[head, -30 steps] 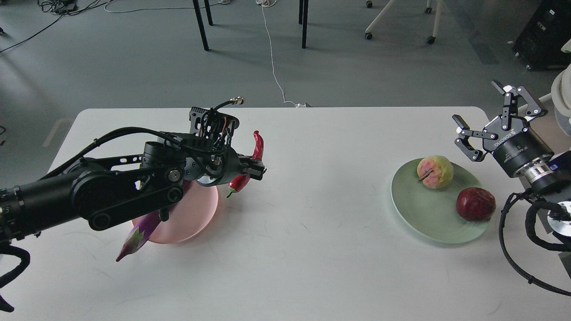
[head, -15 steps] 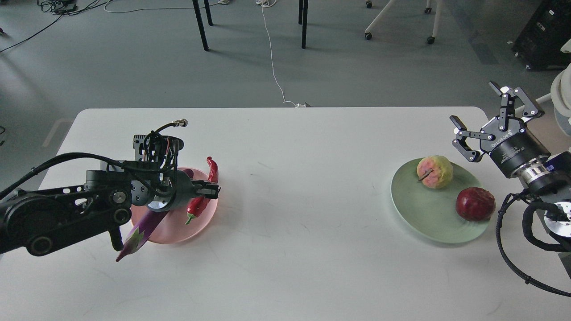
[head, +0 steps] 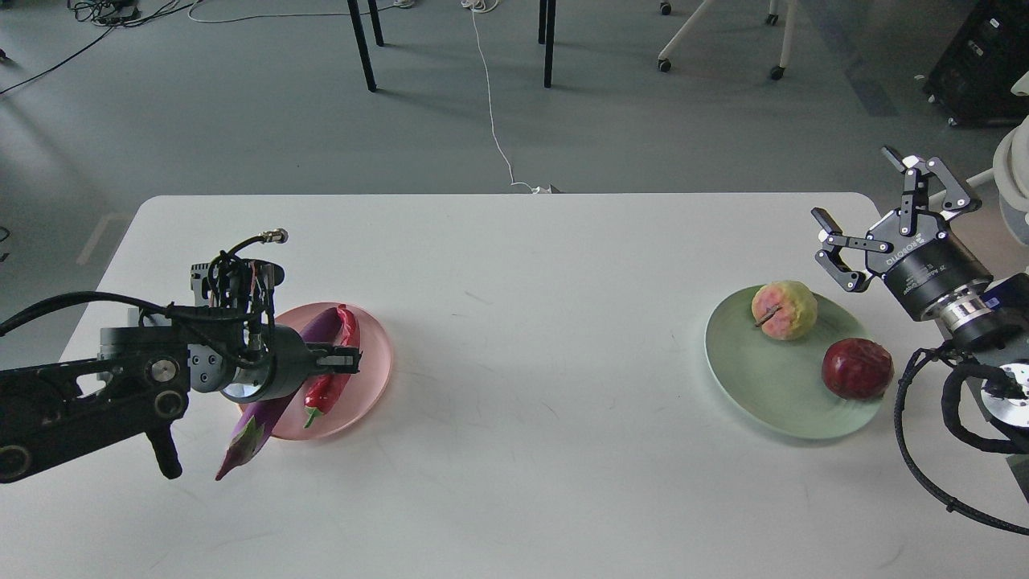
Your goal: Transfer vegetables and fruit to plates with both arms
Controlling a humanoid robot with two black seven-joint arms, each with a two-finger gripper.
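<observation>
My left gripper (head: 346,362) is starting to open around the red chili pepper (head: 328,384), low over the pale pink plate (head: 375,370). The purple eggplant (head: 251,430) lies slanted across that plate, beside the chili, with its stem end hanging over the near rim. The pale green plate (head: 760,390) at the right holds the yellow-green fruit (head: 784,310) and the dark red fruit (head: 857,368). My right gripper (head: 853,184) is open and empty, raised just behind and to the right of the green plate.
The white table (head: 522,450) stretches between the two plates. Beyond its far edge are dark table legs (head: 362,44), chair wheels and a white cable (head: 492,121) on the grey floor. Black cables (head: 924,450) hang from my right arm near the table's right edge.
My left gripper has carried the chili leftward and down, from beside the pink plate to low over it, next to the eggplant. The right gripper has barely moved.
</observation>
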